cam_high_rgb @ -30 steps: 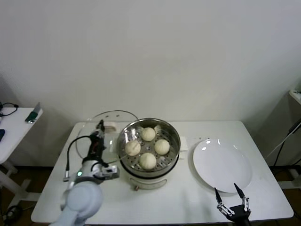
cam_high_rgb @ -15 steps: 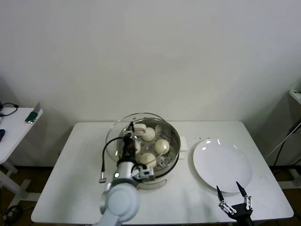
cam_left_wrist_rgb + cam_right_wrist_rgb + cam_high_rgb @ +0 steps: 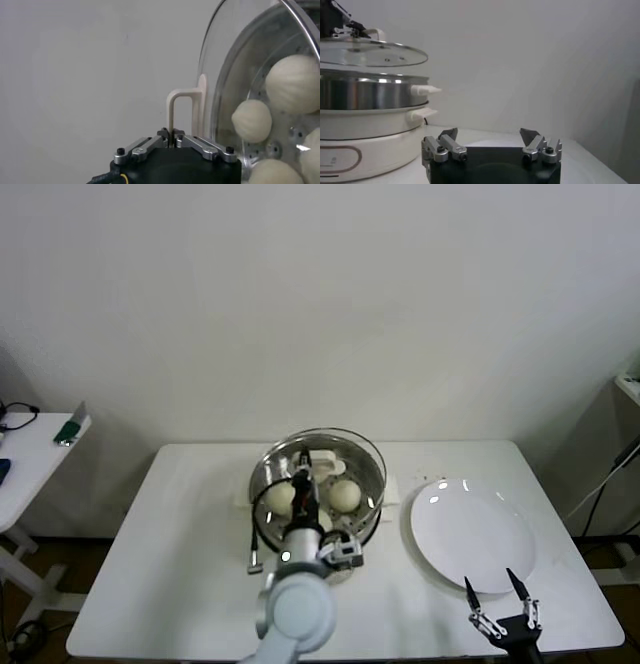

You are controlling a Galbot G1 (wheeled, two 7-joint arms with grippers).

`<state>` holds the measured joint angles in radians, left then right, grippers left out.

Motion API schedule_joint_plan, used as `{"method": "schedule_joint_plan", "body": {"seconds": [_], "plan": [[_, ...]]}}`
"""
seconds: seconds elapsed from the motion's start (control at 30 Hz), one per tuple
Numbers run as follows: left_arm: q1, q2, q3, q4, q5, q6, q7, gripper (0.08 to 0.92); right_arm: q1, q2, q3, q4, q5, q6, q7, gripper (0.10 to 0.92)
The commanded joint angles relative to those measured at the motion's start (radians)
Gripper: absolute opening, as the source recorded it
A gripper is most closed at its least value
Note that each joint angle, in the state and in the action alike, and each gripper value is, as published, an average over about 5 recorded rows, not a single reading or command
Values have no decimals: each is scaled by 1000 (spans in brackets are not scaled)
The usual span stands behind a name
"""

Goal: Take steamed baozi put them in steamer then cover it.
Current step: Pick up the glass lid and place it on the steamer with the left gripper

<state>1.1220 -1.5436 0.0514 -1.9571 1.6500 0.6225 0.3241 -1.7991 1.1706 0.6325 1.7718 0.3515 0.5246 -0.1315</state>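
Right now I have the left claw (image 3: 173,141) pinched shut on the handle (image 3: 182,107) of the lid (image 3: 318,464), holding the lid over the steamer (image 3: 318,529). From the right wrist view the lid (image 3: 367,52) sits just above the pot rim, level, with a thin gap showing, so I judge it is not seated yet. Holding by the centre handle keeps the glass flat and lets it drop straight onto the rim.

Buns (image 3: 344,495) are already inside on the holed tray; the left wrist view shows them (image 3: 294,83) through the glass. I can make out only two or three in the head view, since my left arm and the handle block the rest.

Right claw (image 3: 490,142) waits wide open and empty, low at the desk (image 3: 180,554) near edge, just beside the white plate (image 3: 472,534), well clear of the pot so it does not get in the way. Its arm is cut off by the frame edge.

Whether the lid is exactly centred over the rim is hard to tell.
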Motion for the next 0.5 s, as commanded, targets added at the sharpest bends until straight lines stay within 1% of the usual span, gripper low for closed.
{"method": "schedule_joint_plan", "body": {"seconds": [0.03,0.5], "plan": [[18,-58,16,57,57,-5,-27,137,1,-3,2,1,3,7,0,823],[6,-39,-22,117,55,-14,-70,137,0,2,11,3,3,32,8,823]]}}
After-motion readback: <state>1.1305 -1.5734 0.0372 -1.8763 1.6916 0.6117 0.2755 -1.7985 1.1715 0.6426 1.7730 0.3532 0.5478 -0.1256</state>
